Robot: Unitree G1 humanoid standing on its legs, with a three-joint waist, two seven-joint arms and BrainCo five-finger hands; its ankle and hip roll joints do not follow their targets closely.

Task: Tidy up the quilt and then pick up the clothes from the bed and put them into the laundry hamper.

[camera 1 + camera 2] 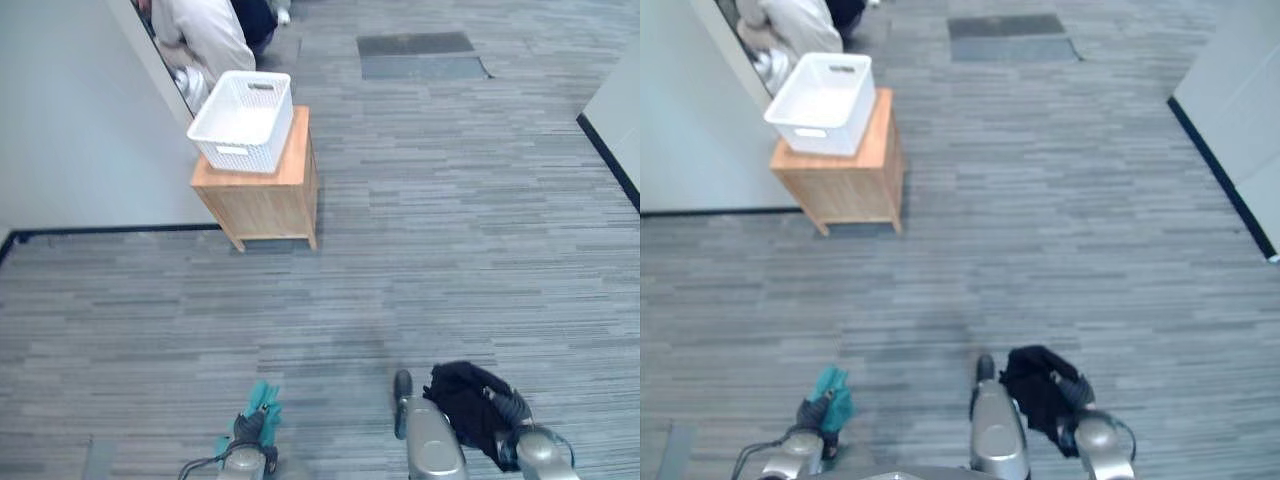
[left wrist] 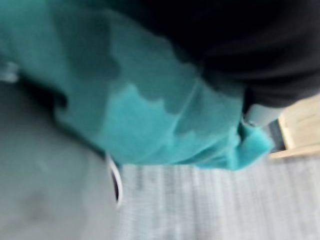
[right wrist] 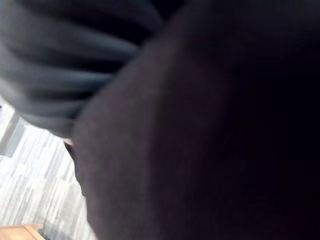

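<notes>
Both garments are off the bed and in hand: left hand (image 1: 250, 432) fingers grasp the teal cloth (image 1: 264, 400); right hand (image 1: 510, 410) fingers grasp the black cloth (image 1: 465, 400). Hamper (image 1: 243, 120), on its wooden stand (image 1: 262, 190) well ahead, looks unfilled. Remaining, by judgement: approach, deposit both.

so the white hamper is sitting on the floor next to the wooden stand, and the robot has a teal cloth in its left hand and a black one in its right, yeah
Not quite: the white hamper sits on top of the wooden stand, not on the floor, as the left eye view shows. The rest holds: teal cloth in the left hand, black cloth in the right hand.
</notes>
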